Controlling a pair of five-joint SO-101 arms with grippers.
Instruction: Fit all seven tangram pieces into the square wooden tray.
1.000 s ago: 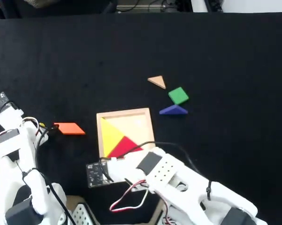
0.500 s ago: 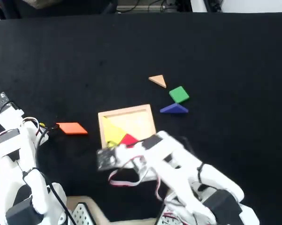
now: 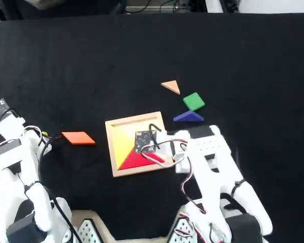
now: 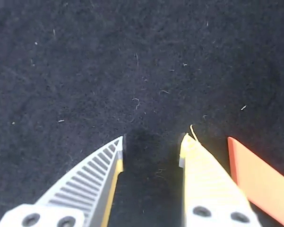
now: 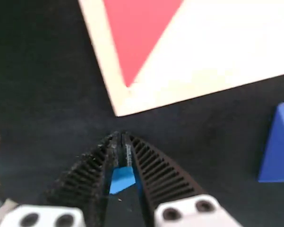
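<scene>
From above, my right arm is hanging over the square wooden tray (image 3: 134,118). Left wrist: my left gripper (image 4: 153,146) is gaping open, with the orange parallelogram (image 4: 257,179) just beside one finger. Right wrist: my right gripper (image 5: 120,139) is shut above a small blue piece (image 5: 121,178), and the tray's corner is lying just ahead.

Overhead high view, wrist views near table (image 3: 141,50), right shares tray (image 3: 144,126)

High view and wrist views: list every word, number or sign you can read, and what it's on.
No text can be read.
Tray and pieces: plain, no marks.
Circuit board over the tray: marks too small to read.
</scene>
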